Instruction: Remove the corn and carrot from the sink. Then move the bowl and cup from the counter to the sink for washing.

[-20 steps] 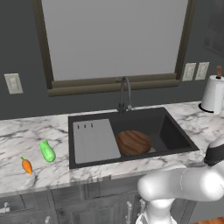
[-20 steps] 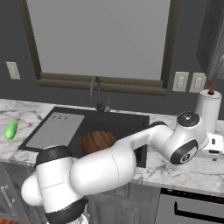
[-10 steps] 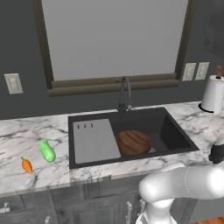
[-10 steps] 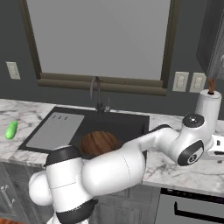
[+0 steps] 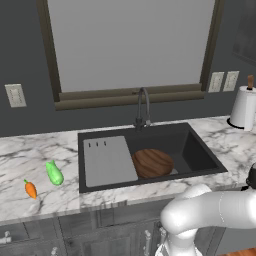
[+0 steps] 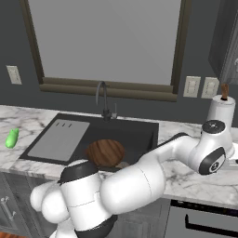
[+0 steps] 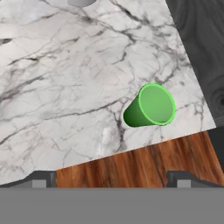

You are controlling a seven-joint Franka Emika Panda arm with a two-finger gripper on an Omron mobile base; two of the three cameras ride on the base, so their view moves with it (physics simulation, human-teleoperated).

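The hand (image 7: 112,177) is spread wide above the cup (image 7: 150,106) near the counter (image 7: 65,87) edge. It looks light, maybe slippery; pinch its sides.

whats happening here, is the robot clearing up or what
A robot arm is swapping what sits in the sink. The corn and carrot already lie on the counter left of the sink, and the bowl is already in the basin. The cup is left, standing on the marble near the counter's front edge. The gripper is open above the cup, holding nothing, so picking up the cup looks like the next step.
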